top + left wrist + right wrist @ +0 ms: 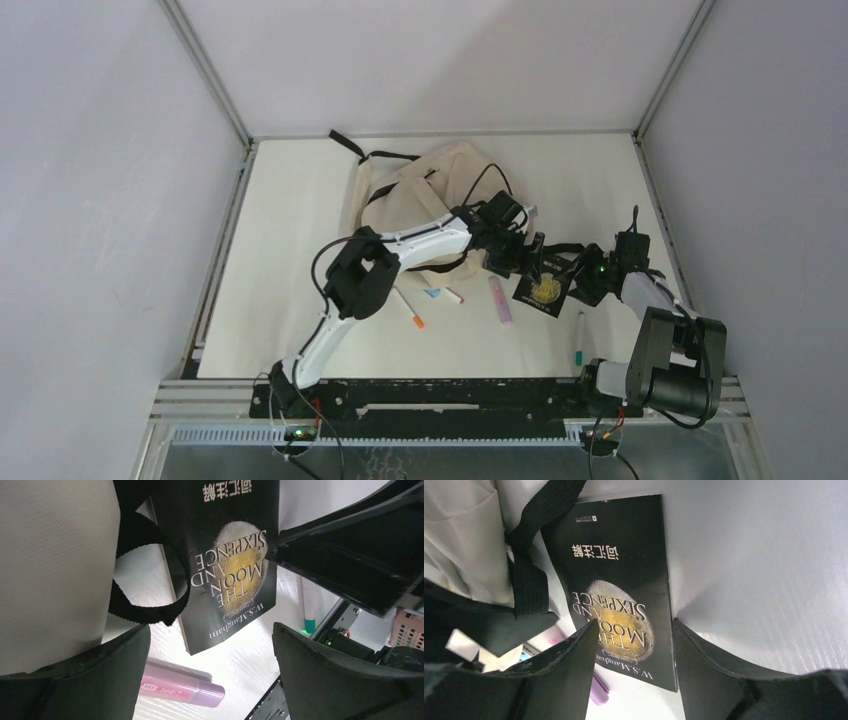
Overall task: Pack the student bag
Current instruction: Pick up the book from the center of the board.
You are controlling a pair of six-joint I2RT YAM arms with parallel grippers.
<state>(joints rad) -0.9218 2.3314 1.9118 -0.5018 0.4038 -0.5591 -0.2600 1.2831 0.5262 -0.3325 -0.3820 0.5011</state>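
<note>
The cream-beige student bag (425,185) lies at the table's back middle, black straps spread; its fabric (50,570) and a strap loop (145,612) fill the left wrist view's left side. A black book, "The Moon and Sixpence" (545,290), lies flat just right of the bag. My left gripper (508,262) is open and empty above the book's near-left corner (230,565). My right gripper (572,280) is open, its fingers straddling the book's right edge (619,580) and closing on it.
A pink pen (500,300) lies left of the book and shows under my left fingers (185,690). An orange-tipped marker (410,310) and a short pen (452,296) lie near the bag's front. A teal-tipped marker (579,342) lies by the right arm's base.
</note>
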